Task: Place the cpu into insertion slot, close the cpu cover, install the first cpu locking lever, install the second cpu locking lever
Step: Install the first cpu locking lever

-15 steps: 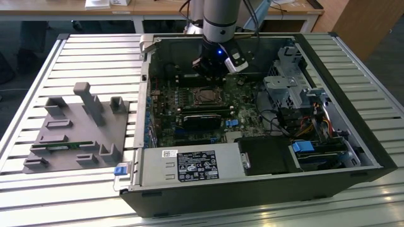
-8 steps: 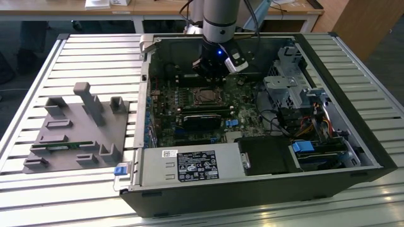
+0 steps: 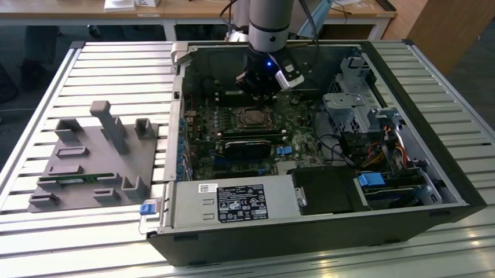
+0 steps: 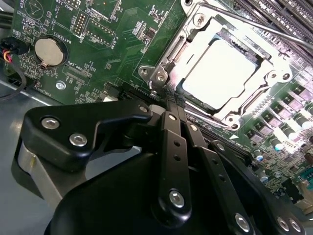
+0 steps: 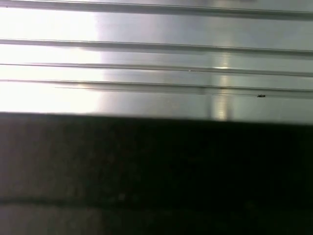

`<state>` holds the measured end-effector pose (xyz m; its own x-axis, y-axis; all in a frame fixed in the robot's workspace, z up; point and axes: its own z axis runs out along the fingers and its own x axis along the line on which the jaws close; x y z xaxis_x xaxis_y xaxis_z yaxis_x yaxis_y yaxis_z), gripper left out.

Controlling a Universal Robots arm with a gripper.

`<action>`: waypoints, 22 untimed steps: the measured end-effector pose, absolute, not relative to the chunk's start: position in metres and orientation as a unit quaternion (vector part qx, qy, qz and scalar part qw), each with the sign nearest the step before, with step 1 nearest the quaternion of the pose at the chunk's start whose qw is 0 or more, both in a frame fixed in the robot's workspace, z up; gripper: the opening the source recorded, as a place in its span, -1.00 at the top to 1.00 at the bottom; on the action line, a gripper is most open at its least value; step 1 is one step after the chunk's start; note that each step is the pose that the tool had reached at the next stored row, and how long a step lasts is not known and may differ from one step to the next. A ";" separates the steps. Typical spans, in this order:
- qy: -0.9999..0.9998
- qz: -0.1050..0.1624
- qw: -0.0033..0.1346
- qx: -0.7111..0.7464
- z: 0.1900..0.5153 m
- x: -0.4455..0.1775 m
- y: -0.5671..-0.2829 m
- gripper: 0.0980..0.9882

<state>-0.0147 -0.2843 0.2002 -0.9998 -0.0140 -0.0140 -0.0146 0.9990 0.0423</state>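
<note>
The cpu (image 4: 222, 68) lies flat in the insertion slot (image 3: 251, 117) on the green board, its pale metal top glaring in the second wrist view. The silvery cpu cover (image 4: 182, 49) is down around it, framing the chip. A thin locking lever rod (image 4: 259, 27) runs along the socket's far side; whether it is latched I cannot tell. My gripper (image 4: 168, 98) hovers just off one corner of the socket, its two black fingers (image 4: 172, 137) pressed together with nothing between them. In the exterior view the gripper (image 3: 261, 88) hangs over the board just behind the socket.
The open computer case (image 3: 433, 174) lies on a slatted metal table (image 3: 116, 69). A black card (image 3: 247, 147), power supply (image 3: 232, 202) and drive cage (image 3: 352, 107) surround the socket. A grey fixture block (image 3: 93, 159) sits at the exterior view's left. A coin battery (image 4: 49, 51) is near the fingers.
</note>
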 end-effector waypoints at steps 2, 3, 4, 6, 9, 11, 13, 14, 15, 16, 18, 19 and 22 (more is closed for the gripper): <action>1.000 0.021 0.007 -0.007 0.201 -0.015 -0.284 0.98; 1.000 0.021 0.007 -0.007 0.201 -0.015 -0.284 0.98; 1.000 0.021 0.007 -0.007 0.201 -0.015 -0.284 0.98; 1.000 0.020 0.007 -0.007 0.201 -0.015 -0.284 0.98; 1.000 0.016 0.007 -0.007 0.201 -0.014 -0.284 0.98; 1.000 0.011 0.007 -0.007 0.200 -0.014 -0.284 0.98; 1.000 0.008 0.006 -0.007 0.200 -0.014 -0.283 0.98; 1.000 0.007 0.006 -0.007 0.199 -0.014 -0.283 0.98; 1.000 0.005 0.006 -0.007 0.199 -0.014 -0.283 0.98; 1.000 0.004 0.006 -0.007 0.198 -0.014 -0.282 0.98; 1.000 0.004 0.006 -0.007 0.197 -0.013 -0.281 0.98; 1.000 0.004 0.006 -0.007 0.197 -0.013 -0.280 0.98; 1.000 0.004 0.006 -0.007 0.196 -0.013 -0.279 0.98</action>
<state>-0.0133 -0.2792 0.1959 -0.9998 -0.0145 -0.0126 -0.0146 0.9999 0.0082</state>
